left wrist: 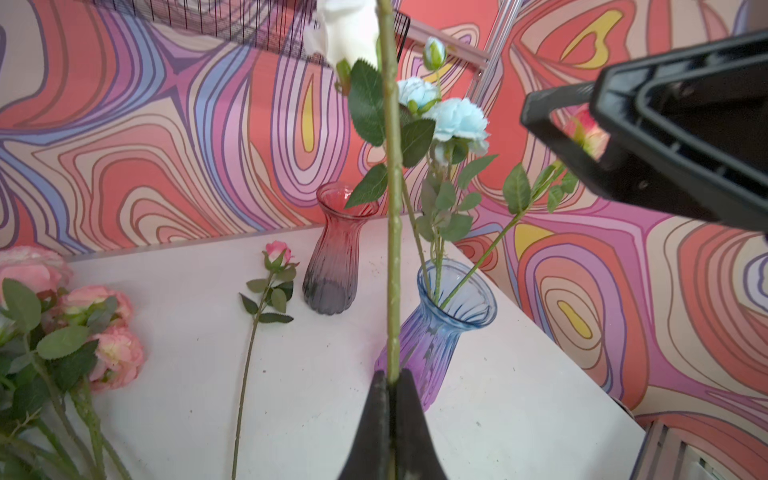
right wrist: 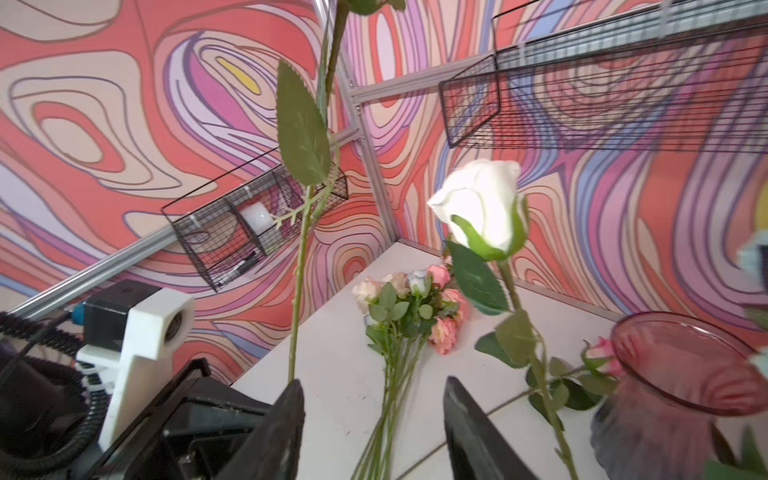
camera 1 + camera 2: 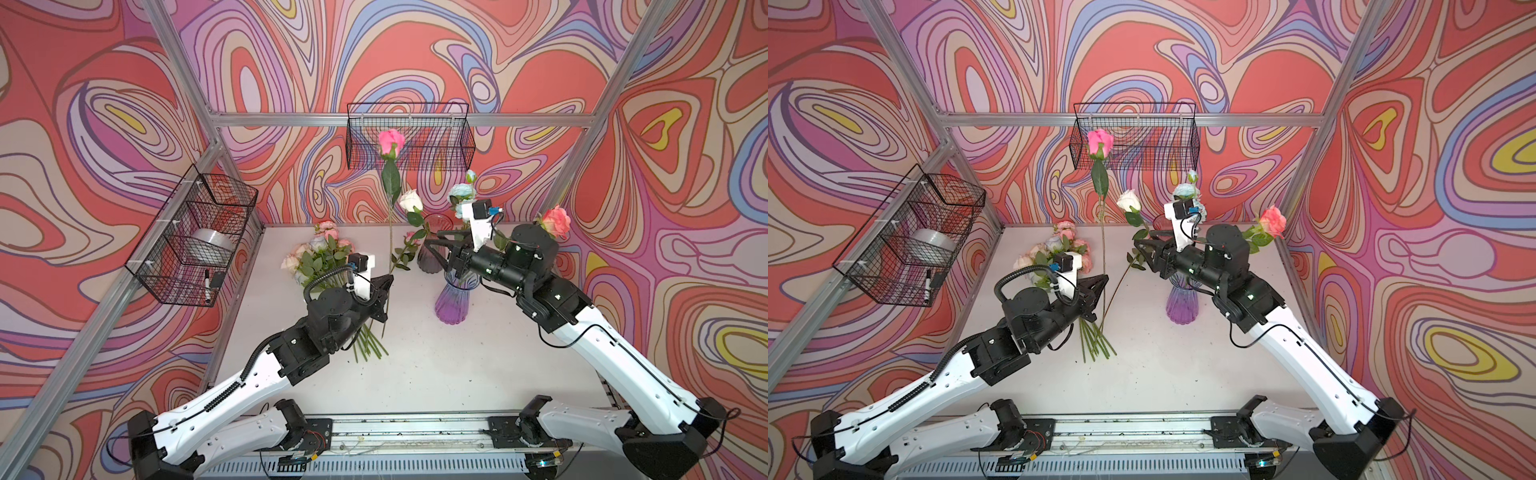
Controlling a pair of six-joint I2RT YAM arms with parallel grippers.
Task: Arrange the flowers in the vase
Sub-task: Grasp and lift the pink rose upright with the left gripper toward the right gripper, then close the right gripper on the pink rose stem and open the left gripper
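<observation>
Left gripper [image 1: 392,376] is clamping a pink rose [image 3: 391,142], bloom at twelve o'clock; right gripper [image 2: 372,386] is gaping, white rose [image 3: 411,201] at eleven o'clock; other flowers [image 3: 320,257] are lying on the table [image 3: 415,374].

On my screen the blue-to-purple vase [image 1: 453,316], right of centre in the left wrist view, reads as ribbed, glossy, see-through glass. The red-to-grey vase [image 1: 332,257] just left of it is the same fluted glass, smokier at the base. The rose stem [image 1: 392,208] looks like pale green moulded plastic, knobbly, with a dull sheen. The white rose [image 2: 482,208] has smooth, satiny cloth petals.

The left tool [image 1: 391,380] and right tool [image 2: 372,388] are matt black plastic, scuffed grey on the finger faces. I see the surface [image 3: 415,365] as matt off-white, speckled with dark crumbs. The wire baskets [image 3: 436,141], upper middle of a top view, are thin black-coated metal. The frame rails [image 3: 282,119] look like brushed aluminium, and the arm shells [image 3: 262,382] are smooth, semi-gloss white plastic.
</observation>
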